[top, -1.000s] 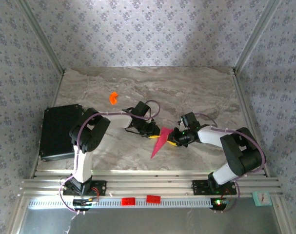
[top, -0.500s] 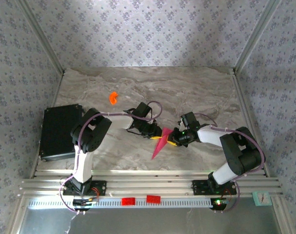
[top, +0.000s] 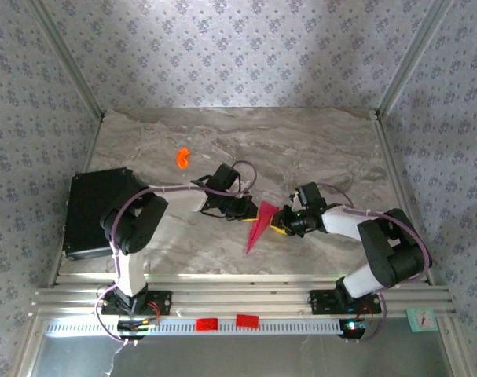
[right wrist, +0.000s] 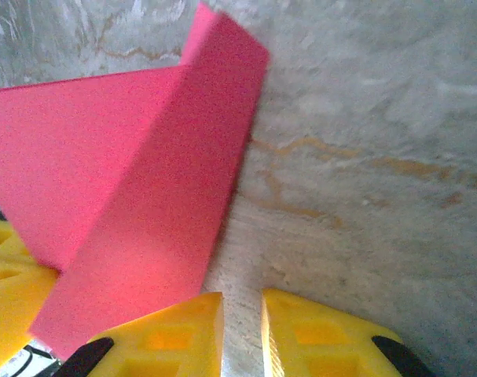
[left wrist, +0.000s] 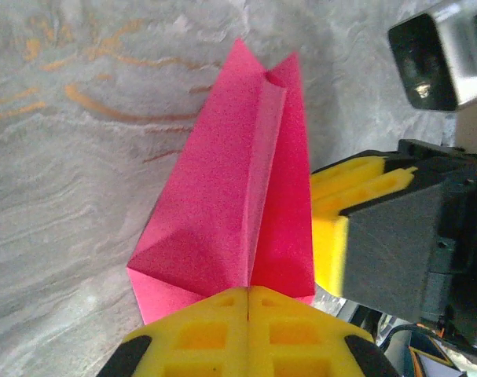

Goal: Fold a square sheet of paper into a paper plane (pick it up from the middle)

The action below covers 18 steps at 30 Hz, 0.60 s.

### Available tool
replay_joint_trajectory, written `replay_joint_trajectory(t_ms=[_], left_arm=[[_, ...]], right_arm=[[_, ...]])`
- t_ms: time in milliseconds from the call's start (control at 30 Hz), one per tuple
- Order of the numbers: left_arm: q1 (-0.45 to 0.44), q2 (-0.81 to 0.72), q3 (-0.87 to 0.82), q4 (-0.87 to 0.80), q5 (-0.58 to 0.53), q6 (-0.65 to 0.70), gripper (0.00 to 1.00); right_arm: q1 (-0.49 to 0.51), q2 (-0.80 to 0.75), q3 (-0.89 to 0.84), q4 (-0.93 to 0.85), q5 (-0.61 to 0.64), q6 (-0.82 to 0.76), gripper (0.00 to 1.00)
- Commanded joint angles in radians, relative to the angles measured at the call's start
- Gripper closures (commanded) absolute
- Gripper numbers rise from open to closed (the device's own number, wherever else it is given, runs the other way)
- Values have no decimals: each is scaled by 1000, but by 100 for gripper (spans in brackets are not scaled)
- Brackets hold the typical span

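The folding looks close to finished: what sits on the marble table (top: 324,141) is already a paper plane (left wrist: 222,196), a slim magenta-pink dart with a sharp centre crease and two narrow wings. It lies nearer the arms than the small orange piece (top: 182,158) and off to its right, tip pointing toward the arm bases. The left gripper (left wrist: 247,294) has its yellow fingers pressed together on the plane's wide end, the paper running in at the seam. The right gripper (right wrist: 242,306) sits against the far wing from the orange piece, its fingers a narrow slit apart with only table between them. What remains, I'd guess, is sharpening or spreading the wings and letting go.
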Motion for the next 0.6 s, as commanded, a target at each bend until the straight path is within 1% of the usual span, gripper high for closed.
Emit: replay_joint_trajectory(t_ms=[0, 133, 267, 367, 567], left_arm=[[-8, -62, -21, 17, -61, -11, 97], [-21, -129, -29, -66, -238, 14, 97], [-57, -174, -36, -102, -375, 21, 98], [-86, -179, -31, -127, -437, 20, 98], [-118, -182, -47, -113, -475, -12, 99]], right_arm=[[-10, -34, -30, 54, -11, 36, 76], [-7, -95, -46, 101, -17, 40, 65], [5, -129, -43, 143, -19, 83, 60], [31, -128, -14, 143, -1, 110, 56], [89, -56, 82, 47, 59, 96, 55]])
